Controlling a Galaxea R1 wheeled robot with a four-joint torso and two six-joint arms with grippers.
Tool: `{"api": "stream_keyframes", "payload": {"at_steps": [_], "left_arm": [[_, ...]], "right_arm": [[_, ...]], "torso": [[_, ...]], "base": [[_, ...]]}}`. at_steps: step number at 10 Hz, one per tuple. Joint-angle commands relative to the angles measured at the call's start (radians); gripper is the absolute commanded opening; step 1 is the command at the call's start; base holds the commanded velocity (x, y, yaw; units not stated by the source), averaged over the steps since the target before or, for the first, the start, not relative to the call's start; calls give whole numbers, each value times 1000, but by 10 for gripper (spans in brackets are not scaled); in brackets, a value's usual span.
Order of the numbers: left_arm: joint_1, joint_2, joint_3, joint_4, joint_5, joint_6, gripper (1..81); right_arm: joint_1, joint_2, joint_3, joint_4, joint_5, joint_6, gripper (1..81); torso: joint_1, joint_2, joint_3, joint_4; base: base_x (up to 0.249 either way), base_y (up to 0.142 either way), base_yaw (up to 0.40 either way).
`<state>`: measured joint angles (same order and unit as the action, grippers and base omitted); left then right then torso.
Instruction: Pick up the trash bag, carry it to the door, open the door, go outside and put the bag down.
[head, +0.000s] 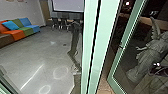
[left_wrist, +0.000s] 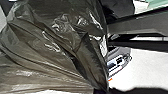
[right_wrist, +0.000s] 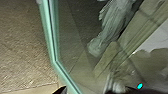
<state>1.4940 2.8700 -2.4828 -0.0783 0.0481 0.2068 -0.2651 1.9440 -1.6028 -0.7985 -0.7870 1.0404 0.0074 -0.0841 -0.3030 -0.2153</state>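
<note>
The dark, thin plastic trash bag (left_wrist: 50, 45) is bulging close to the left wrist camera; whether either gripper is gripping, I cannot tell. If the green-framed glass door (head: 130, 30), standing ajar, is swinging back, its edge could be snagging the bag.

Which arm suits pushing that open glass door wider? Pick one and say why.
Right, I'd say: the green-framed door lies before the right wrist camera, while the trash bag crowds the left one, so that arm seems occupied.
</note>
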Motion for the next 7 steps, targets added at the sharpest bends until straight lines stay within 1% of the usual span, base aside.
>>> {"api": "stream_keyframes", "payload": {"at_steps": [1, 2, 3, 4, 5, 6, 7], "left_arm": [[-16, 2, 10, -3, 70, 3, 10], [-16, 2, 10, -3, 70, 3, 10], [-16, 0, 10, -1, 70, 3, 10], [-16, -1, 10, 0, 70, 3, 10], [-16, -1, 10, 0, 68, 5, 10], [-16, -1, 10, 2, 68, 6, 10], [-16, 0, 10, 2, 64, 6, 10]], "right_arm": [[50, 2, 29, 192, -31, 24, 811], [-8, 11, 43, 249, -20, 24, 811], [-93, 11, 73, 318, 43, 24, 811], [-194, 12, 93, 353, 102, 24, 811], [-327, 20, 124, 360, 199, 24, 811], [-461, 55, 120, 357, 279, 24, 811], [-597, 98, 88, 354, 346, 24, 811]], "torso": [[0, 0, 0, 0], [0, 0, 0, 0], [0, 0, 0, 0], [0, 0, 0, 0], [0, 0, 0, 0], [0, 0, 0, 0], [0, 0, 0, 0]], "base": [[0, 0, 0], [0, 0, 0], [0, 0, 0], [0, 0, 0], [0, 0, 0], [0, 0, 0], [0, 0, 0]]}}
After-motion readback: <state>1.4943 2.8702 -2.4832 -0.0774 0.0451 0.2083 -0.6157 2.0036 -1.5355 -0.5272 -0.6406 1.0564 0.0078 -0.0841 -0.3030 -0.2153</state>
